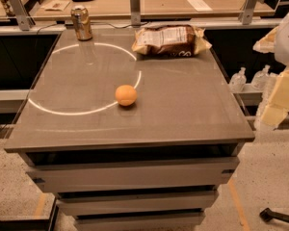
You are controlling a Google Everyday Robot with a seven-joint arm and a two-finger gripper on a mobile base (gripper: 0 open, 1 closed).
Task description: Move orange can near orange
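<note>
The orange can point(81, 23) stands upright at the far left corner of the grey table point(183, 105). The orange point(126, 95) lies near the middle of the table, well in front of the can and a little to its right. My gripper point(275, 110) hangs at the right edge of the view, beyond the table's right side and far from both the can and the orange. It holds nothing that I can see.
A brown-and-white snack bag point(171, 41) lies at the table's far right. A bright ring of reflected light crosses the tabletop. Wooden desks with metal brackets point(135, 5) stand behind. Plastic bottles point(238, 78) sit low on the right. Drawers are under the tabletop.
</note>
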